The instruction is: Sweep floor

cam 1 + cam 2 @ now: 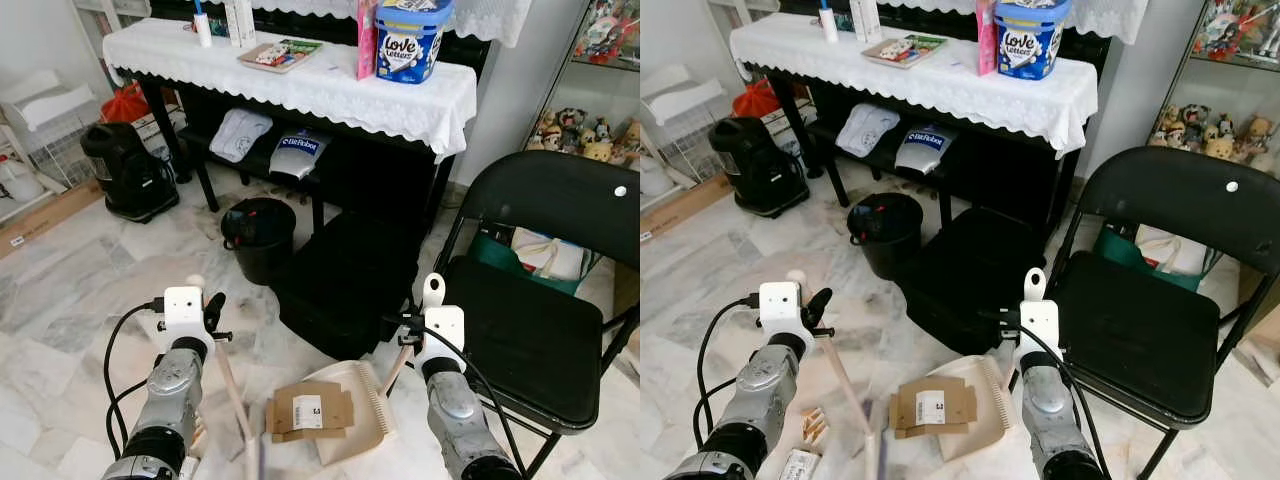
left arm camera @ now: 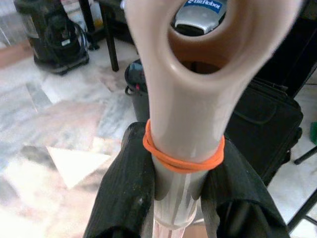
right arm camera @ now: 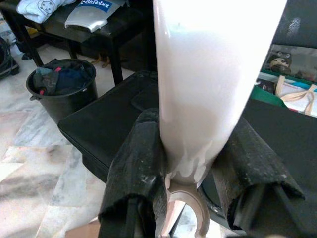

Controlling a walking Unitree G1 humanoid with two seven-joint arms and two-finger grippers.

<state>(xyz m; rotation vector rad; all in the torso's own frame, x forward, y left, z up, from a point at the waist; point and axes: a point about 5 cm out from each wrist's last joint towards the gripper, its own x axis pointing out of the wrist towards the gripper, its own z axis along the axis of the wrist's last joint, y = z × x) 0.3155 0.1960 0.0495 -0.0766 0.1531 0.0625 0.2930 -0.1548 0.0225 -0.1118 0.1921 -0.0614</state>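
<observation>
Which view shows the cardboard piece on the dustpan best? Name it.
The left eye view: the cardboard piece lies flat in full on the dustpan, label up. The right eye view shows it about as fully, from a slightly shifted angle. The wrist views look along the tool handles instead.

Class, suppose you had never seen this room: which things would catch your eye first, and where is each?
First, the flattened cardboard piece lying on the beige dustpan on the marble floor, between the two arms. The left gripper clamps a broom handle; the right gripper clamps the dustpan's handle. Behind stands a black bin.
</observation>
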